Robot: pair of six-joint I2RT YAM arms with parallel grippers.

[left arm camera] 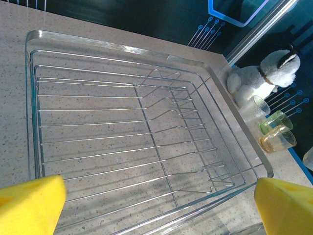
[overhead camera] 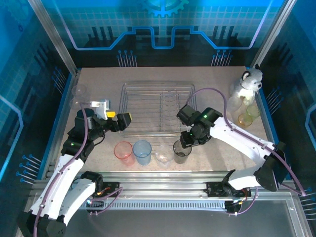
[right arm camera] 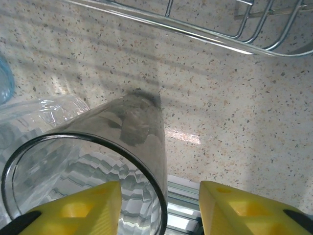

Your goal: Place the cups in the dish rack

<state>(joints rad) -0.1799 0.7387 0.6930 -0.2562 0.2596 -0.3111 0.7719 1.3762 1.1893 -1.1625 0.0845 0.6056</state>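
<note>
The right gripper [right arm camera: 159,188] stands half-spread astride the rim of the smoky grey cup [right arm camera: 98,147], the cup's wall between its yellow fingers [right arm camera: 73,210] with a sliver of gap on either side, the cup standing on the table [overhead camera: 217,79] just off the near edge of the dish rack [overhead camera: 148,85]. The left gripper [overhead camera: 118,117], spread wide and empty, hangs at the rack's left side. A pink cup [overhead camera: 123,149], a blue cup [overhead camera: 142,151] and a clear cup [overhead camera: 163,157] line up left of the grey one.
</note>
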